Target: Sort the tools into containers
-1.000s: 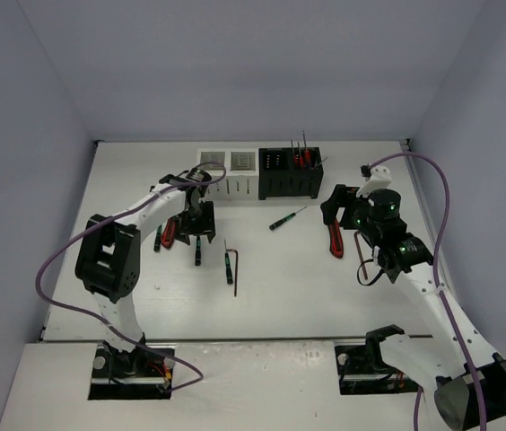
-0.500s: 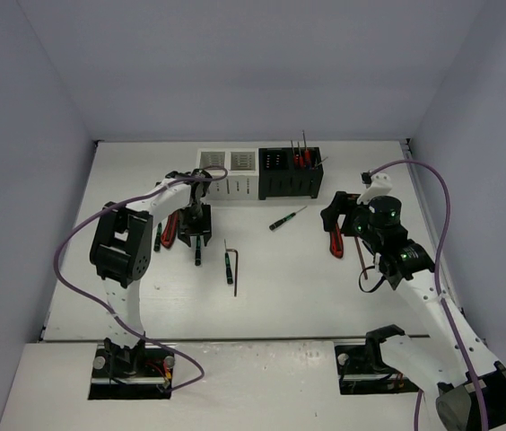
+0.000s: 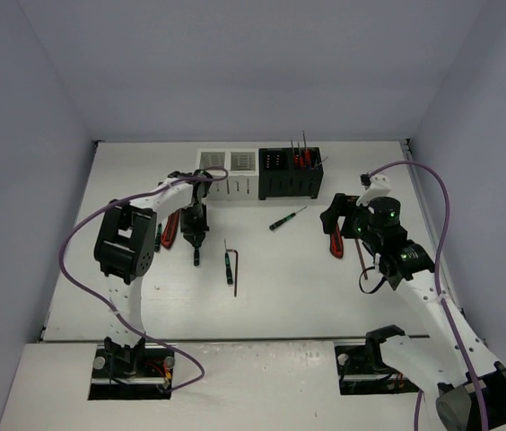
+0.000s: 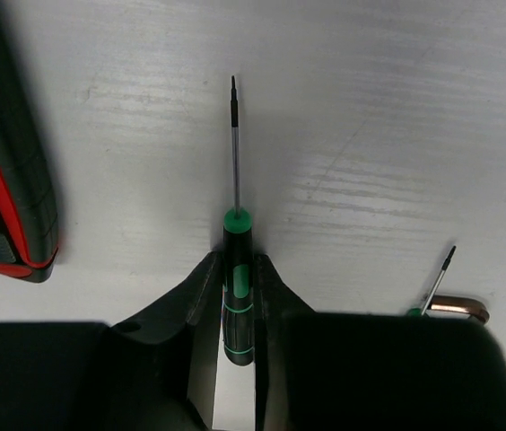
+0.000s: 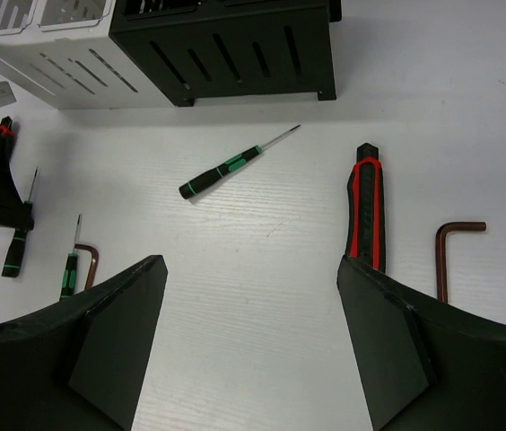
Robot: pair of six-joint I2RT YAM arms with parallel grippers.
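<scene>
My left gripper is shut on the handle of a green-and-black screwdriver, its thin shaft pointing away, low over the table; it also shows in the top view. A red-and-black tool lies just to its left. My right gripper is open and empty above bare table. Ahead of it lie another green screwdriver, a red-and-black handled tool by its right finger, and a dark hex key. The white container and the black container stand side by side at the back.
Red-handled screwdrivers stand in the black container. A third green screwdriver and a hex key lie together mid-table. Purple cables loop over both arms. Side walls close in the table left and right.
</scene>
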